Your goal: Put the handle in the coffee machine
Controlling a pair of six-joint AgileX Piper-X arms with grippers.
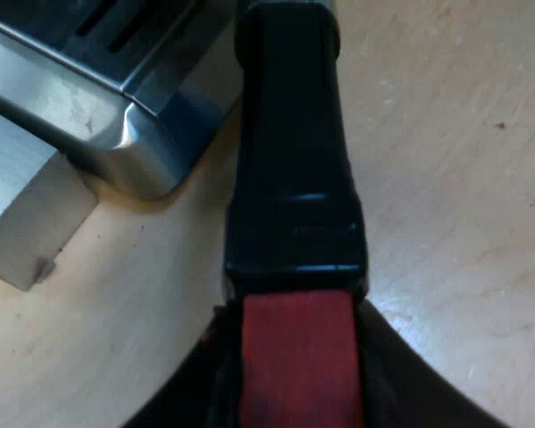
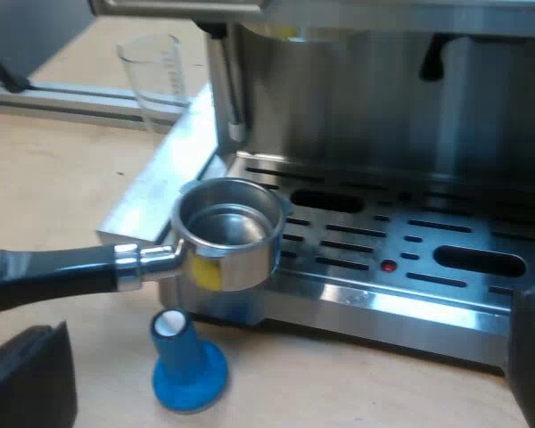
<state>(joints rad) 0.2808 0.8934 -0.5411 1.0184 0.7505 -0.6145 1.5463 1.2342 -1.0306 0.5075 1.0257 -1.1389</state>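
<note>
Grips red end of holder (image 2: 227,236) in left end effector (image 1: 294,388); long axis level, basket at machine (image 2: 357,116) tray corner, handle (image 1: 290,160) pointing away. Right end effector (image 2: 281,357) spread, empty.

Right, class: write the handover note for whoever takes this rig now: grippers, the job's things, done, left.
Left gripper: shut on the handle by its red end.
Right gripper: open, empty.
Holder: held level, basket up, at the drip tray's corner, not locked into the espresso machine.
Blue tamper stands on the table below it.
Done: holder picked up.
Left: lift it to the machine's front, lock it in.
</note>
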